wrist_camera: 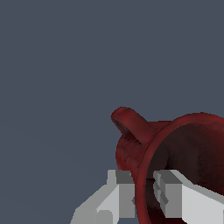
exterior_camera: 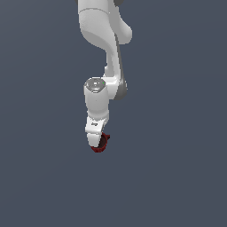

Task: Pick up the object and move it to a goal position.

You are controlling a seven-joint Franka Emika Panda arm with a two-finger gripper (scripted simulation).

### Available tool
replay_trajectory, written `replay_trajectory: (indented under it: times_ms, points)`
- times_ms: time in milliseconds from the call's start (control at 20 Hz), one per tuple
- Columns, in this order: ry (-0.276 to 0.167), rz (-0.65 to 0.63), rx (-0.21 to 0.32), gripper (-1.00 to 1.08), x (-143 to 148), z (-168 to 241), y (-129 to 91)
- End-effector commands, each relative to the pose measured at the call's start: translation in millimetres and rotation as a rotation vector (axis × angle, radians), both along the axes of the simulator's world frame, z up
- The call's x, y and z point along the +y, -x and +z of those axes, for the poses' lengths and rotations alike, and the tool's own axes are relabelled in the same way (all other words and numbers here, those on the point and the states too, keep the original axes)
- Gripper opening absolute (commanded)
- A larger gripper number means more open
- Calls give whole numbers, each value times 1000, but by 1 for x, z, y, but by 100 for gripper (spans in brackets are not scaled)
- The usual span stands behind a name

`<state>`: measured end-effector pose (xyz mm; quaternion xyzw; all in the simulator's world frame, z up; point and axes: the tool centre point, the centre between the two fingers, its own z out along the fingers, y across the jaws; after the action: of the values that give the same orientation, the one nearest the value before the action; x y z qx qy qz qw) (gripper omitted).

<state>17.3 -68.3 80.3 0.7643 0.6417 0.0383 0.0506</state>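
Note:
The object is a small dark red mug [wrist_camera: 183, 144] with a dark inside and a small side handle [wrist_camera: 129, 124]. In the wrist view its rim runs between my two grey fingers [wrist_camera: 124, 192], one outside the wall and one inside the cup. My gripper [wrist_camera: 144, 192] is shut on that rim. In the exterior view the mug [exterior_camera: 103, 144] shows only as a dark red patch under the white hand, mostly hidden by the gripper [exterior_camera: 98, 142]. The mug is tilted in the grasp.
Only a plain blue-grey background surrounds the arm in both views. The white arm [exterior_camera: 104, 53] comes down from the top of the exterior view. No other objects, edges or goal marker are visible.

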Motion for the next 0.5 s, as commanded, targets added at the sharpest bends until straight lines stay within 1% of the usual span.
replay_trajectory:
  times_ms: [0,250,450]
  points:
    - [1,0,-3,-100,3,4,11]
    - [1,-1,-3,-100,9,9,31]
    - [1,-1,-3,-100,13,11,42]
